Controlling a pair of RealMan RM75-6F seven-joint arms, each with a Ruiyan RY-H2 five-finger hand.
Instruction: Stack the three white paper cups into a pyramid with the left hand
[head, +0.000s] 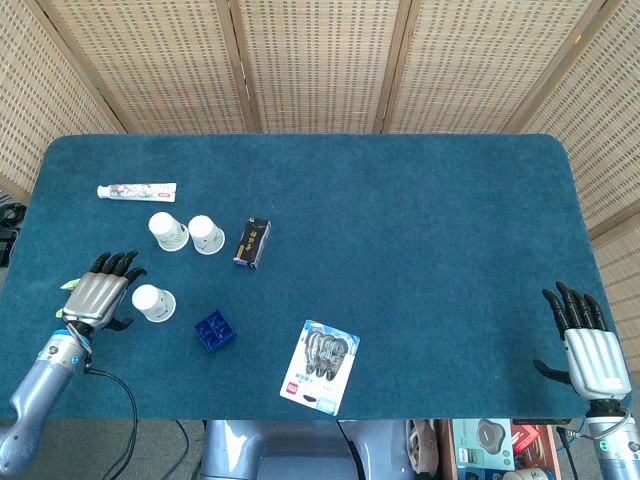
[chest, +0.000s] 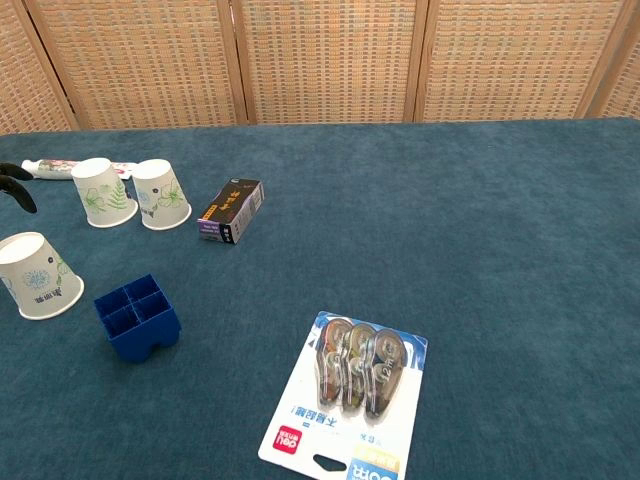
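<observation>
Three white paper cups stand upside down on the blue table. Two of them, one cup (head: 168, 231) (chest: 103, 192) and a second cup (head: 207, 234) (chest: 161, 194), stand side by side at the left. The third cup (head: 153, 303) (chest: 39, 276) stands alone nearer the front edge. My left hand (head: 98, 301) is open just left of the third cup, fingers spread, holding nothing; only a dark fingertip (chest: 17, 193) of it shows in the chest view. My right hand (head: 588, 352) is open at the front right corner, far from the cups.
A toothpaste tube (head: 136, 191) lies behind the cups. A small dark box (head: 252, 243) sits right of the cup pair. A blue grid block (head: 214, 330) stands right of the lone cup. A blister pack (head: 320, 365) lies near the front edge.
</observation>
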